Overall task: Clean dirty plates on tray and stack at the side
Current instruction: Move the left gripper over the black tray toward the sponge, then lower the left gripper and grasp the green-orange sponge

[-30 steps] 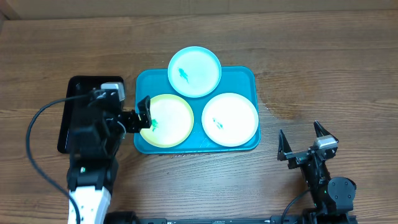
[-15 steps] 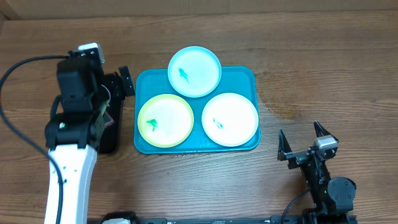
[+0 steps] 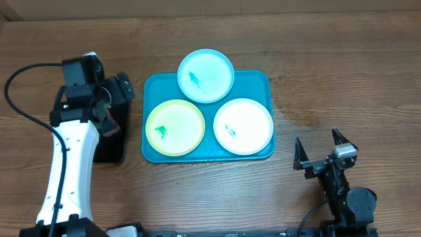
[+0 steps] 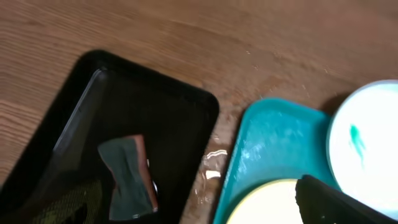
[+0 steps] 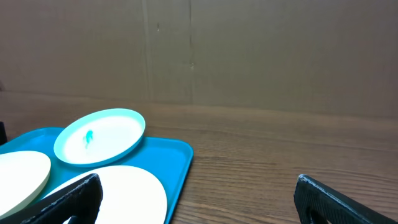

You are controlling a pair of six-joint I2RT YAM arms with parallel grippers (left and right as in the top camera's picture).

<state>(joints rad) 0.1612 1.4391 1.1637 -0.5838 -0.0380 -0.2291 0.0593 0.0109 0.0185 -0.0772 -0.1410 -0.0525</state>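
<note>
The teal tray (image 3: 260, 82) holds three plates: pale blue (image 3: 206, 76) at the back and overlapping the rim, yellow-green (image 3: 175, 127) front left, and white (image 3: 243, 126) front right. Each has a small green smear. My left gripper (image 3: 115, 105) is open and empty, hovering over the black tray left of the teal tray. Its wrist view shows the teal tray (image 4: 267, 143), the pale blue plate (image 4: 367, 149) and the yellow-green plate's edge (image 4: 267, 205). My right gripper (image 3: 322, 157) is open and empty, at the front right of the tray, facing the back wall.
A narrow black tray (image 3: 108, 150) lies left of the teal tray. It holds a small grey and brown sponge-like piece (image 4: 127, 177). A cardboard wall (image 5: 249, 50) stands behind the table. Bare wood table (image 3: 342, 79) lies to the right.
My left arm has drawn back from over the yellow-green plate, moving left to above the black tray. The plates and right arm have not moved.
</note>
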